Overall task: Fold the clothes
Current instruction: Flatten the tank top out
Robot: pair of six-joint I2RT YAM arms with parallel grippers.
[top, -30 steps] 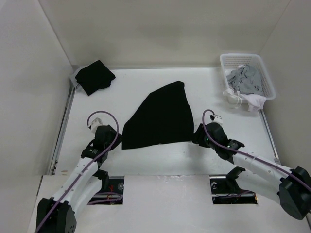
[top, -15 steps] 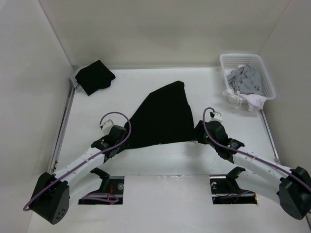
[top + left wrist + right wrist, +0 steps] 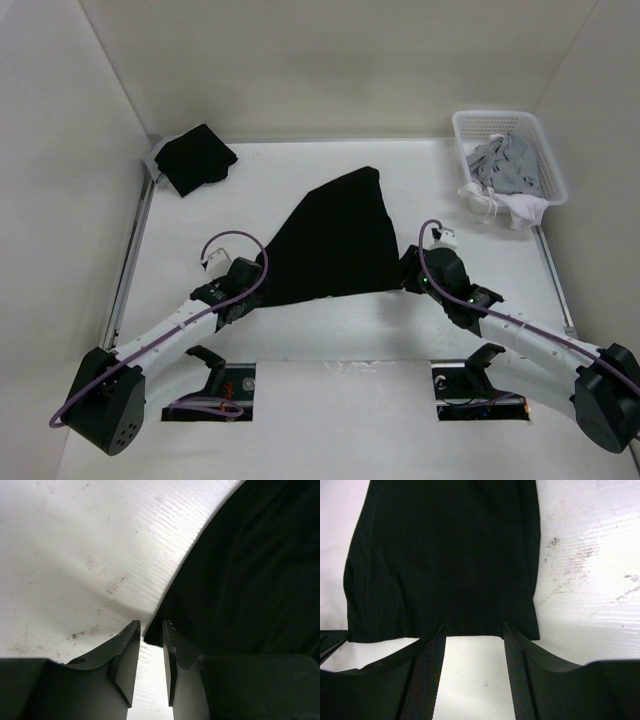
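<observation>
We are looking down on the clothes [image 3: 335, 240], one plain black garment that is lying spread flat near the middle of the white table [image 3: 270, 175]. It is narrowing to a point toward the upper part of the frame and widening to a long hem toward the lower part.

The left gripper [image 3: 248, 292] is sitting at the lower left corner of that hem. In the left wrist view, the left gripper [image 3: 151, 625] is showing its jaws only narrowly apart, with bare table visible in the slit between them. The corner of the clothes [image 3: 250, 570] is poking in right at the tips, and we are not seeing it pinched.

The right gripper [image 3: 403, 275] is sitting at the lower right end of the hem. In the right wrist view, the right gripper [image 3: 474, 627] is holding its jaws well apart. The hem of the clothes [image 3: 445, 555] is running across just at the tips, and nothing is clamped.

A white basket [image 3: 500, 113] is standing in the upper right of the frame, well apart from the clothes. Grey garments [image 3: 505, 160] are piled inside it and a white garment [image 3: 500, 208] is spilling over its near edge. A folded black bundle [image 3: 195, 157] is lying in the upper left corner of the table
</observation>
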